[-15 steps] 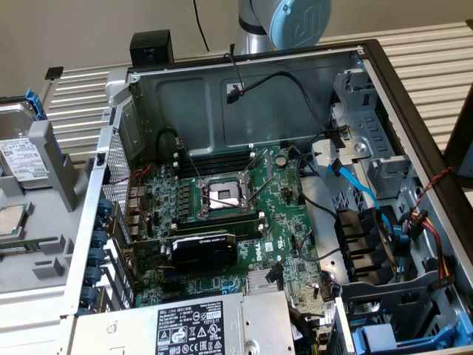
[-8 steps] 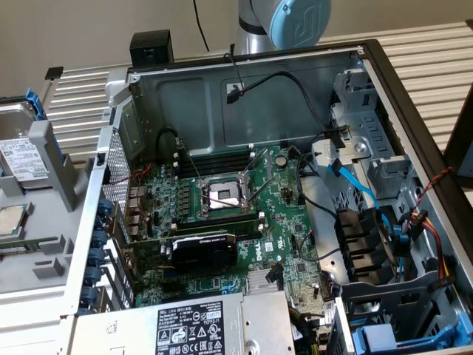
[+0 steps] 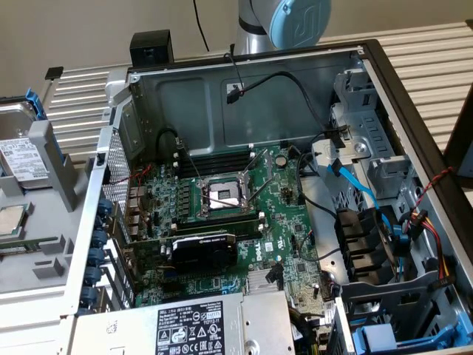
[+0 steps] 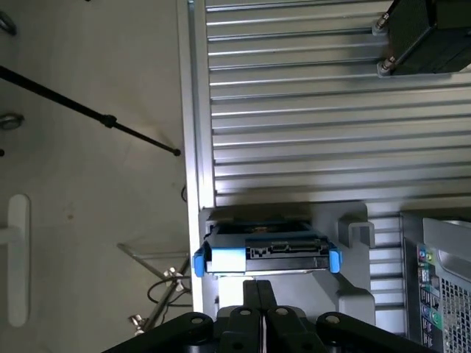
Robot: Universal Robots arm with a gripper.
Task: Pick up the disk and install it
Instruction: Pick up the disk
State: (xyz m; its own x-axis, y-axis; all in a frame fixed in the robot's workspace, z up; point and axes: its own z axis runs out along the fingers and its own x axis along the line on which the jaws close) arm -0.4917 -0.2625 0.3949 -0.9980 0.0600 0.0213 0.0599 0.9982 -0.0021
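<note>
The disk [image 4: 266, 257] stands on edge in a grey holder [image 4: 353, 294]. I see its connector side, with the bright blue carrier at both ends. My gripper [image 4: 259, 285] hangs close to the disk's near edge, apart from it, with its two black fingers [image 4: 250, 309] pressed together and nothing between them. In the exterior view the disk [image 3: 21, 159] shows its white label at the far left, in the same grey holder [image 3: 55, 163], outside the open computer case [image 3: 244, 81]. A blue-capped arm joint [image 3: 295, 22] rises behind the case.
The case holds a motherboard [image 3: 222, 200], a grey power-supply box [image 3: 199, 325] and blue drive-bay parts [image 3: 384, 336] at the exterior view's right. A small silver processor chip [image 3: 9, 220] lies below the disk. In the wrist view I see the ribbed table [image 4: 309, 110], a black block [image 4: 430, 33] and the table's edge [image 4: 193, 110].
</note>
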